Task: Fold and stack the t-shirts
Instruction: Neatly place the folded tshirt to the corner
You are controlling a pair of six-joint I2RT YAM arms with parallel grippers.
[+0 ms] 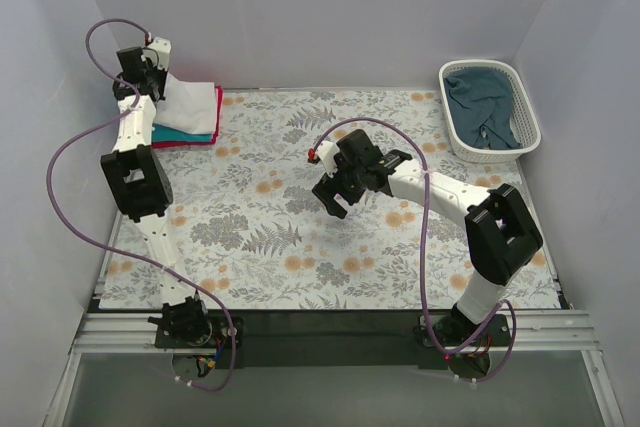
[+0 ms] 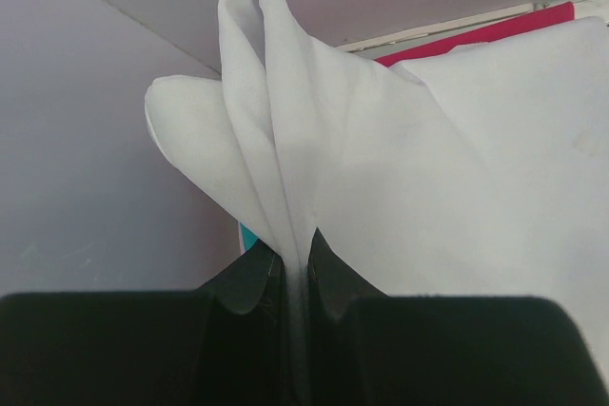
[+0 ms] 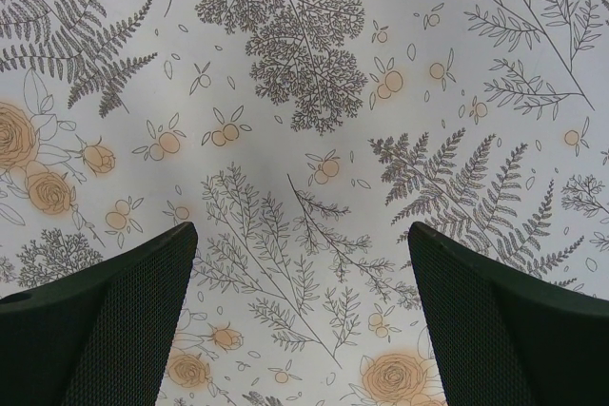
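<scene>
A folded white t-shirt (image 1: 188,103) lies on top of a stack at the table's far left, over a bright teal t-shirt (image 1: 185,136) and a red t-shirt (image 1: 217,105). My left gripper (image 1: 150,75) is shut on a corner of the white t-shirt (image 2: 400,168), which bunches up between its fingers; a red strip (image 2: 476,37) shows behind. A dark blue-teal t-shirt (image 1: 482,107) lies crumpled in the basket. My right gripper (image 1: 334,195) hangs open and empty above the tablecloth at mid-table; its fingers (image 3: 105,325) are wide apart.
The white slatted basket (image 1: 455,132) stands at the far right corner. The floral tablecloth (image 1: 300,237) covers the table. Grey walls close in on the left, back and right. The metal rail (image 1: 320,327) with both arm bases runs along the near edge.
</scene>
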